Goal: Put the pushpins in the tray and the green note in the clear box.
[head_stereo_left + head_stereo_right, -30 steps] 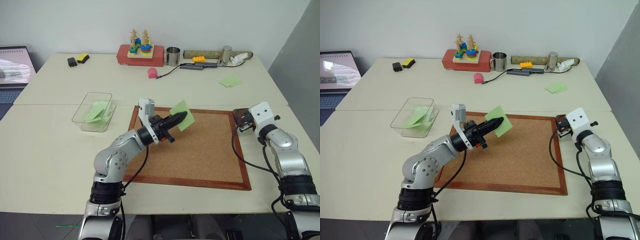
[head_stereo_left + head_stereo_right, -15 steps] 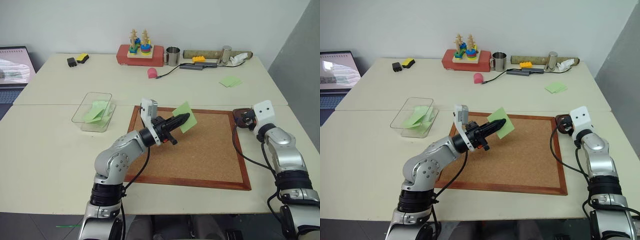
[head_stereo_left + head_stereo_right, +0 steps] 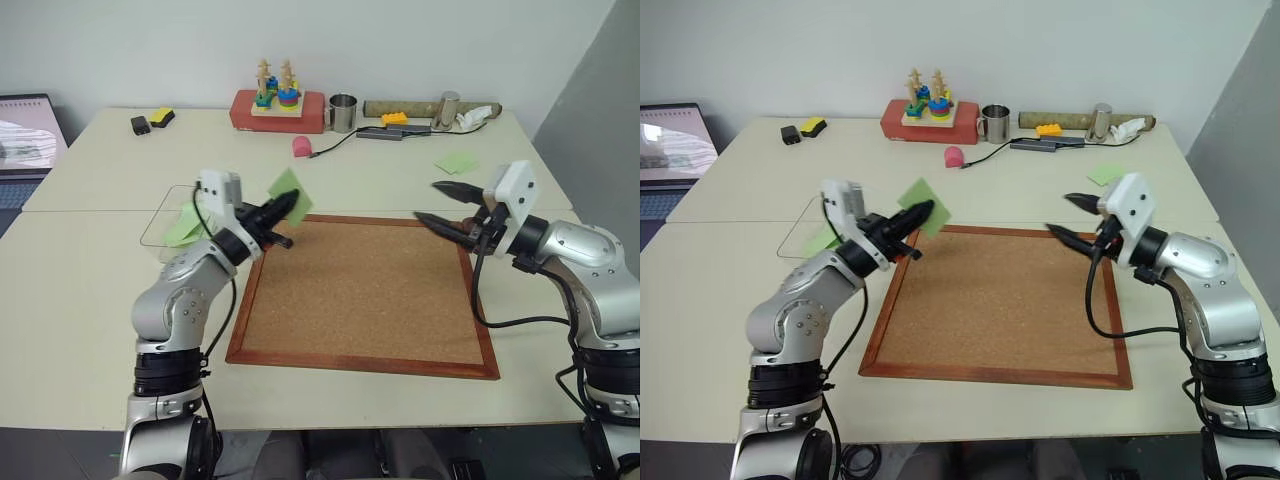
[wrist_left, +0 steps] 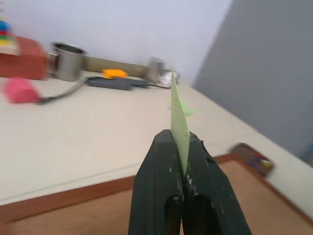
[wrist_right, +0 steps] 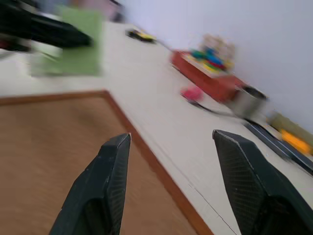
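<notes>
Paper first: the green note (image 3: 286,186) is pinched by one edge between the closed fingers of my left gripper (image 3: 283,209), standing up off the surface and hanging in the air just past the corkboard's (image 3: 370,295) far-left corner. The clear box (image 3: 160,226) lies beside that corner, on the far side of my forearm, with other green sheets already inside, so the step in hand looks like carrying the note over and dropping it in. To do that well I would bring the gripper fully above the open top before letting go, tip it downward so the sheet's free edge points into the box, and release low, because thin paper will drift or catch on the wall if let fall from height. I should open cleanly and pull straight back so the note does not cling to a finger. My right gripper (image 3: 446,204) is held in the air with its jaws apart and nothing between them, over the corkboard's far right edge, well clear of the box. The tray (image 4: 252,158) sits past the board's corner in the left wrist view; I cannot make out pins in it.
</notes>
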Motion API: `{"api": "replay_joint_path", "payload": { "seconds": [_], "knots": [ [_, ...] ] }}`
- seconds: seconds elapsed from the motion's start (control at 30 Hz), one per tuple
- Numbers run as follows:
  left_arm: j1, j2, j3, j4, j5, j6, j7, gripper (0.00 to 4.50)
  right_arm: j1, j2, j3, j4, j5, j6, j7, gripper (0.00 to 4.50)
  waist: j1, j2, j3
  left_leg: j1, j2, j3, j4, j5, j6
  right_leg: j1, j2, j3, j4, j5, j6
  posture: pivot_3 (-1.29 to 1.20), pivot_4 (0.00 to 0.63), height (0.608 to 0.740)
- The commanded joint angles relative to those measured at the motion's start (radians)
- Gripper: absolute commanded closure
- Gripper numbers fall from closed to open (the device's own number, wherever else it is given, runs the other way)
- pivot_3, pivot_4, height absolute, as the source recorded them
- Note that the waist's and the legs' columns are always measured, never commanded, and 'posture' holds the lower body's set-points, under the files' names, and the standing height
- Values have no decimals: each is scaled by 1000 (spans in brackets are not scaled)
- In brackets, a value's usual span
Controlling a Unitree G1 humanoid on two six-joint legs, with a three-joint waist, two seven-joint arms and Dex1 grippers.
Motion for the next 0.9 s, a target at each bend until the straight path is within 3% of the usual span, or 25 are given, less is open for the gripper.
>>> {"api": "replay_joint_path", "payload": {
  "seconds": [0.03,0.17,0.37,0.9],
  "knots": [
    [-20,93,65,58,125,-128,59,4500,-81,-12,16,-101,133,123,54,1721,2,0,0,0,0,0,0,0,0,0,0,0,0,0,0,0,150,740],
    [-7,170,61,134,226,-190,92,4500,-105,-6,36,-105,153,156,61,1721,5,0,0,0,0,-1,0,0,0,0,-1,-1,-1,0,0,0,150,740],
    [-26,183,81,177,276,-217,146,4500,-92,-4,64,-80,125,137,73,1721,9,0,0,-1,-1,-1,0,0,0,0,-2,-2,-1,0,0,0,150,740],
    [-35,189,113,214,303,-245,203,1590,-54,-28,89,-56,65,109,88,1646,5,0,0,-1,0,-1,0,0,0,-1,-1,-2,1,0,0,0,150,740]
  ]
}}
